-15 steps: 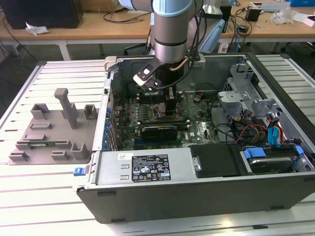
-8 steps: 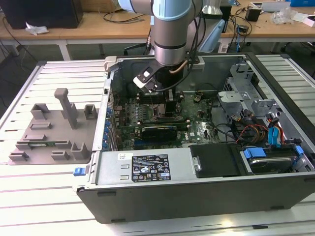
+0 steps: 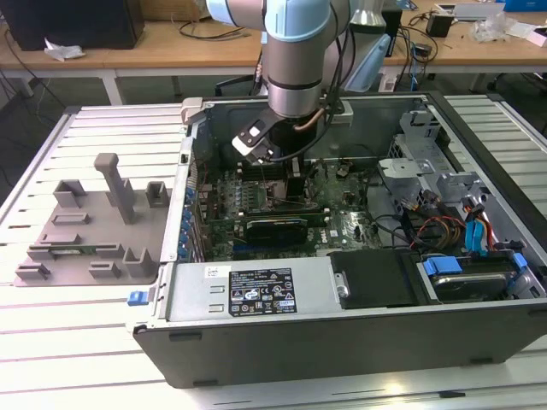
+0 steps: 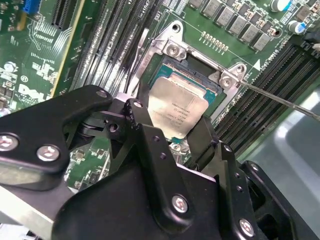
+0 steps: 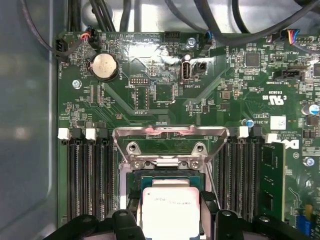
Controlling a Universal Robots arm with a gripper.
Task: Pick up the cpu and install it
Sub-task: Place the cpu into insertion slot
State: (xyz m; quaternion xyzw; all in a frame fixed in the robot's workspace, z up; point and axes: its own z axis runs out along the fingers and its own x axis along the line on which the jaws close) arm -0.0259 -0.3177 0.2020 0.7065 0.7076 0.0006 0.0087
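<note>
cpu (image 4: 177, 110): silvery square chip, held just over the open socket in both wrist views, metal top facing up. In the second wrist view it sits askew to the socket's outline. Whether it touches the contacts cannot be told.
gripper (image 4: 171, 121): black fingers (image 5: 127, 225) about half open on two opposite edges of the cpu, with nothing else in its hold.
socket (image 4: 202, 80): on the motherboard (image 5: 165, 95), with its load frame (image 5: 170, 142) swung open clear of it and the thin latch lever (image 4: 280, 100) lying free beside it.
place in scene: the arm (image 3: 295, 68) reaches down into the computer case (image 3: 342, 342), toward its far wall. The grey tray (image 3: 94, 231) lies well apart on the exterior view's left.
risk, tilt: a chip let go while skewed would likely rest crooked on the rim and bend contacts.
risk, orientation: a mismatched corner would keep it from seating.
risk, grip: a hold by the thin edges alone could slip.
</note>
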